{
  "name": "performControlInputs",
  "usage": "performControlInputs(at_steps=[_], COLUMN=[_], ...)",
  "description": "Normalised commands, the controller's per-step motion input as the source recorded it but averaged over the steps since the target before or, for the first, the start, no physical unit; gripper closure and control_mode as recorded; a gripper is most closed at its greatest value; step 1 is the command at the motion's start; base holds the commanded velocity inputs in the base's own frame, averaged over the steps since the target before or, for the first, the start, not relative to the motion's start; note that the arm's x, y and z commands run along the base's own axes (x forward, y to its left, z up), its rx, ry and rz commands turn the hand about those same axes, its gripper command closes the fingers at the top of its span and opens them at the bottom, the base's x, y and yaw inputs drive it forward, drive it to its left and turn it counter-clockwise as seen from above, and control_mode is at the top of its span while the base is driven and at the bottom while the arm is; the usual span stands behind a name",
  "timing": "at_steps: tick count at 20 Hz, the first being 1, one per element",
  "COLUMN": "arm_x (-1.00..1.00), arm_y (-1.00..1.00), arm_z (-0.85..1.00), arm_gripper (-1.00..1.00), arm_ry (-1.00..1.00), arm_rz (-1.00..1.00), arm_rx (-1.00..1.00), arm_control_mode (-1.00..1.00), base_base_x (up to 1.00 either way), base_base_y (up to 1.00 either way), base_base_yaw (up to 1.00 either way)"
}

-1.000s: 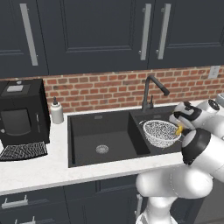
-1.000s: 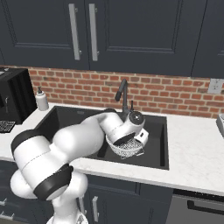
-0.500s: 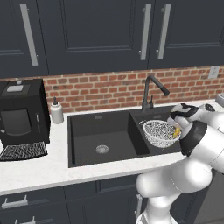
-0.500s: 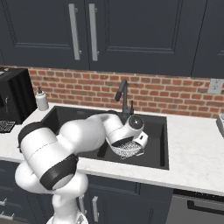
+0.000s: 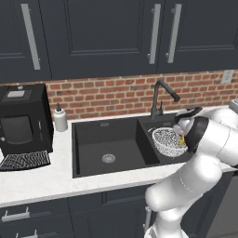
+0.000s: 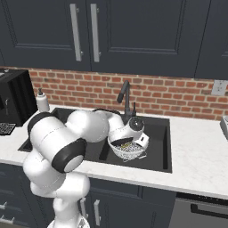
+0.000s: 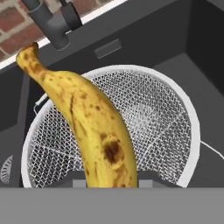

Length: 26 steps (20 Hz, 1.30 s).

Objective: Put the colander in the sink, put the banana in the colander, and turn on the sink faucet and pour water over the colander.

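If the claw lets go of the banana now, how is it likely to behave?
The banana hangs over the colander, so it would probably drop in. Its curve suggests it may rock briefly, then settle against the mesh. The brown spots hint at ripe, soft flesh that bruises easily.

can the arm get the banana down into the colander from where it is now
Probably yes. The tool holds the banana right above the colander, which sits open in the sink, nothing between them.
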Motion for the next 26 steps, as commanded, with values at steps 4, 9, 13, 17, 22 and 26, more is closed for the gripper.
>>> performControlInputs(at_steps=[4, 9, 13, 17, 22, 26], arm_x=[0.23, 0.15, 0.02, 0.13, 0.15, 0.16], arm_y=[0.00, 0.00, 0.00, 0.00, 0.00, 0.00], arm_z=[-0.25, -0.25, -0.28, -0.16, -0.08, -0.07], arm_gripper=[1.00, 1.00, 1.00, 1.00, 1.00, 1.00], arm_ry=[0.00, 0.00, 0.00, 0.00, 0.00, 0.00], arm_rz=[0.00, 0.00, 0.00, 0.00, 0.00, 0.00], arm_rx=[0.00, 0.00, 0.00, 0.00, 0.00, 0.00], arm_control_mode=[-1.00, -1.00, -1.00, -1.00, -1.00, -1.00], base_base_x=[0.00, 0.00, 0.00, 0.00, 0.00, 0.00], base_base_y=[0.00, 0.00, 0.00, 0.00, 0.00, 0.00], base_base_yaw=[0.00, 0.00, 0.00, 0.00, 0.00, 0.00])
